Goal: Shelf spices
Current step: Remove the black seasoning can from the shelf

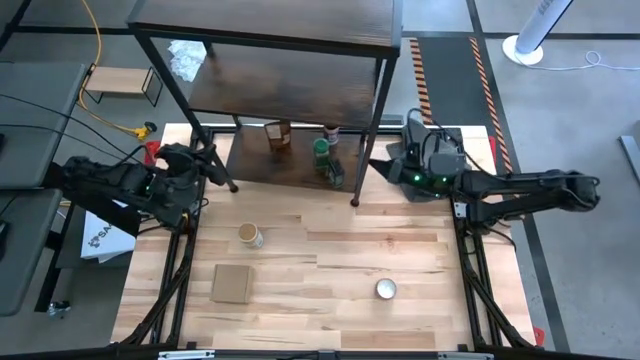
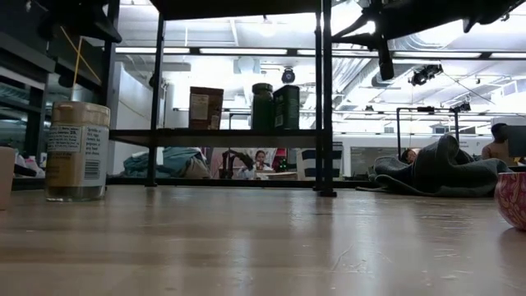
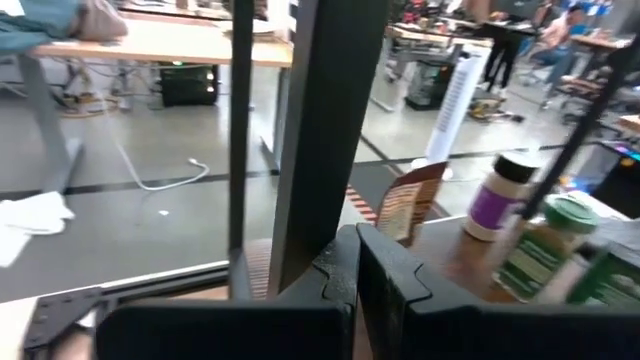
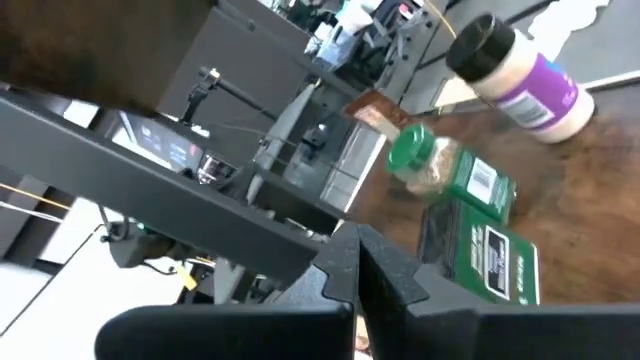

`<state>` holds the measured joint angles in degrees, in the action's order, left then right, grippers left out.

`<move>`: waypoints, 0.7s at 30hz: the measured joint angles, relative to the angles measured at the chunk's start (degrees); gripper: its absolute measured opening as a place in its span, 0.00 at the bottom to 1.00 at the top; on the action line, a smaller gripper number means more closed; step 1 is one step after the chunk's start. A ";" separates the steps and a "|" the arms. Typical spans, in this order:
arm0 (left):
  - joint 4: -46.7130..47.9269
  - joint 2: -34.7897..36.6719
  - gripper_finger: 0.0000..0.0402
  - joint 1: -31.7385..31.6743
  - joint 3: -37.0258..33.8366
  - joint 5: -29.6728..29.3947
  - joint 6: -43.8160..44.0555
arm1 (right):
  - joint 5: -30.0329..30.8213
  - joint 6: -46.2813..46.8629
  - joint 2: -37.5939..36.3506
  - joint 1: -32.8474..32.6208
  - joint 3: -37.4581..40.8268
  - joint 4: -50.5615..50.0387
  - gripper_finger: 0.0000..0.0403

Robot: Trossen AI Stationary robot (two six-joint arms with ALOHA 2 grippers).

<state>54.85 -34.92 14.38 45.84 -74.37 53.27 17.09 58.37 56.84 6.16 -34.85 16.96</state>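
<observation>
The shelf (image 1: 300,95) stands at the table's far side. On its lowest board (image 4: 590,210) stand the brown-orange pouch (image 1: 278,134), the green-lidded jar (image 1: 321,150), the dark-capped jar with the purple label (image 4: 520,75) and the dark tin (image 1: 335,172). The tan-lidded jar (image 1: 250,235) stands upright on the table, nearer than the shelf. My left gripper (image 1: 203,160) is shut, level, right at the shelf's front left post (image 3: 320,130). My right gripper (image 1: 380,165) is shut, level, beside the front right post (image 1: 368,140), short of the tin. My left gripper's shut fingertips (image 3: 345,255) stand right in front of the shelf's front left post; I cannot tell whether they touch it. My right gripper touches nothing that shows.
A cardboard box (image 1: 231,283) and a round red-patterned tin or bowl lie on the table's near half. A small pale wood stand (image 1: 120,82) sits off the table at the far left. The shelf's thin black legs (image 1: 354,200) stand close to both grippers.
</observation>
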 joint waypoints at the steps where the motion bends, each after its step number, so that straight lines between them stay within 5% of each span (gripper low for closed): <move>1: 0.44 0.00 0.00 -0.46 0.00 -0.04 0.01 | 1.00 0.21 0.45 -1.19 0.00 0.40 0.00; 11: 0.87 -0.02 0.00 -3.45 0.00 0.33 1.61 | 12.47 2.27 6.56 -10.80 0.00 11.35 0.00; 21: -4.48 -0.31 0.00 -3.40 0.00 9.59 1.94 | 12.85 0.12 19.89 -14.09 -8.63 16.05 0.00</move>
<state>50.38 -35.23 10.98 45.84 -64.78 55.20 29.93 58.49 76.73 -7.93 -43.48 33.01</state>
